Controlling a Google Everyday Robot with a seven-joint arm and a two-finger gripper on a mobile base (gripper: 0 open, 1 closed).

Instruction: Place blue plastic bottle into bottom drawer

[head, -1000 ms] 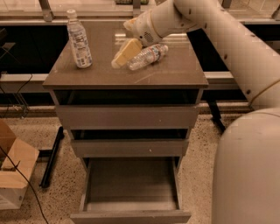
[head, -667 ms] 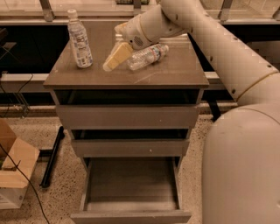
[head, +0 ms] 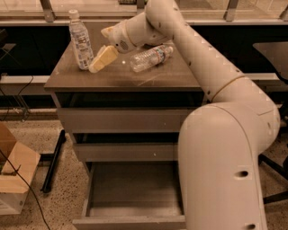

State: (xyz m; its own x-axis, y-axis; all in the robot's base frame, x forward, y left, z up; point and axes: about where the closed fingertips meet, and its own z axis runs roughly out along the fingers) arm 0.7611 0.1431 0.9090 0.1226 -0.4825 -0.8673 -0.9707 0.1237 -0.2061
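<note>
Gripper (head: 99, 49) low over the cabinet top (head: 112, 80), jaws spread wide; blue plastic bottle (head: 80, 40) upright just left of the jaws, lower fingertip close beside its base, contact hard to tell; clear ribbed bottle (head: 150, 57) on its side right of the jaws; bottom drawer (head: 135, 193) pulled open, well below the jaws.

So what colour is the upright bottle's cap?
White cap, camera view; the hand is beside the blue plastic bottle.

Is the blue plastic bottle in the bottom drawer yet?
No, the blue plastic bottle stands upright on the cabinet top, with the gripper close beside it.
</note>
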